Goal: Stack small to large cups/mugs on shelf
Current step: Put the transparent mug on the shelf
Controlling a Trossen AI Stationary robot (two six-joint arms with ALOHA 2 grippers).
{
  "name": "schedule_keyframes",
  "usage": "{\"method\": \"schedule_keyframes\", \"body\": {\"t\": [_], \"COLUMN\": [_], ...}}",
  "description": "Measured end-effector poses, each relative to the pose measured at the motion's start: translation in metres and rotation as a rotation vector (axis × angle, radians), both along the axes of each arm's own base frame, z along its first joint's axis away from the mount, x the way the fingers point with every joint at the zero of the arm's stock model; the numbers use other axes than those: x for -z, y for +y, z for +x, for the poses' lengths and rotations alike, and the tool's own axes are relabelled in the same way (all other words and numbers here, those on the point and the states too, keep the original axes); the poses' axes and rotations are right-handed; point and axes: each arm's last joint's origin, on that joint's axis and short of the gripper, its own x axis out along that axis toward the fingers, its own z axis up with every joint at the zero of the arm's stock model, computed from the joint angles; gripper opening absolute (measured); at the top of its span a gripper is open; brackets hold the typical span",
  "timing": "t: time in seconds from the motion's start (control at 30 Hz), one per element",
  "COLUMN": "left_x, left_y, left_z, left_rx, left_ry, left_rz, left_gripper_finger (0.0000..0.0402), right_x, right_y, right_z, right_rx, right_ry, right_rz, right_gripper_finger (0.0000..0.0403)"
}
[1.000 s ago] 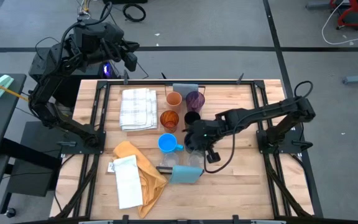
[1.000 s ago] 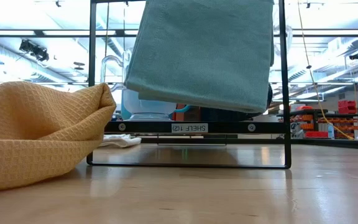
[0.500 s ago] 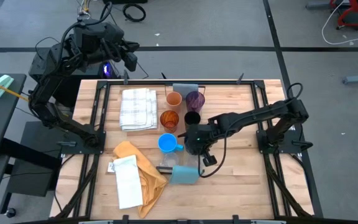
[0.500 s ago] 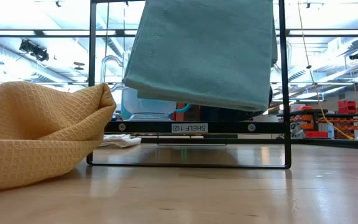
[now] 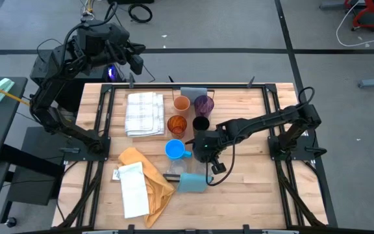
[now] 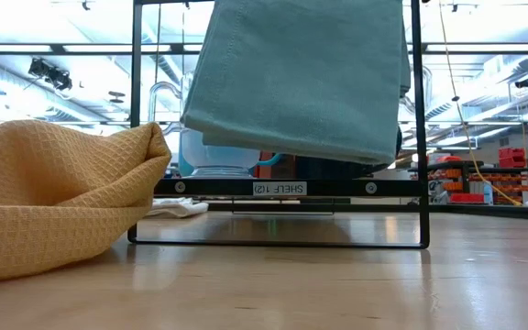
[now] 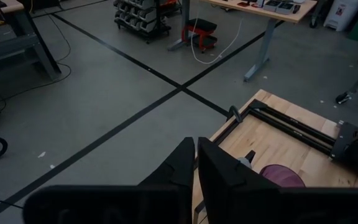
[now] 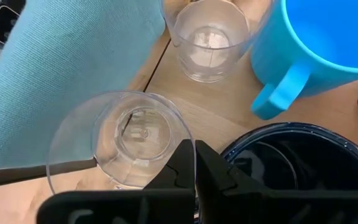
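My right gripper (image 5: 202,149) (image 8: 196,149) is shut and points down. Its fingertips are over a clear glass (image 8: 120,146) beside the navy mug (image 8: 284,165). A second clear glass (image 8: 209,37) stands farther on. The orange cup (image 5: 182,103), purple cup (image 5: 204,104) and amber cup (image 5: 176,124) stand near the shelf's grey end (image 5: 193,91). Its light blue end (image 5: 193,182) (image 6: 301,73) is nearer. My left gripper (image 5: 137,63) (image 7: 196,146) is shut, raised beyond the table's far left corner. My right gripper's shut fingertips (image 8: 182,155) stand from above over the clear glass's rim (image 8: 180,127), on the side next to the navy mug. I cannot tell whether they touch the rim.
A white checked towel (image 5: 145,114) lies at the far left. A yellow cloth (image 5: 149,177) (image 6: 53,192) and a white packet (image 5: 132,190) lie at the near left. Black frame rails (image 5: 100,123) run along both sides of the table.
My right gripper has come down a little, staying pointed down.
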Motion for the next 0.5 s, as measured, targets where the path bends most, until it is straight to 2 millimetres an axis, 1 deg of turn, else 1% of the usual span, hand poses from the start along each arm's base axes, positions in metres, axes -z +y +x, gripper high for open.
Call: {"method": "schedule_keyframes", "body": {"t": [0.3, 0.5], "left_x": [0.0, 0.0], "left_y": [-0.0001, 0.0], "left_z": [0.0, -0.0001], "left_rx": [-0.001, -0.001], "left_ry": [-0.002, -0.002], "left_rz": [-0.002, -0.002], "left_gripper_finger": [0.0036, 0.0028], "right_x": [-0.0001, -0.0002], "right_y": [0.0, 0.0], "right_z": [0.0002, 0.0003], "right_rx": [0.0, 0.001], "right_ry": [-0.002, -0.003], "right_rz": [0.0, 0.001], "right_gripper_finger": [0.0003, 0.0002]}}
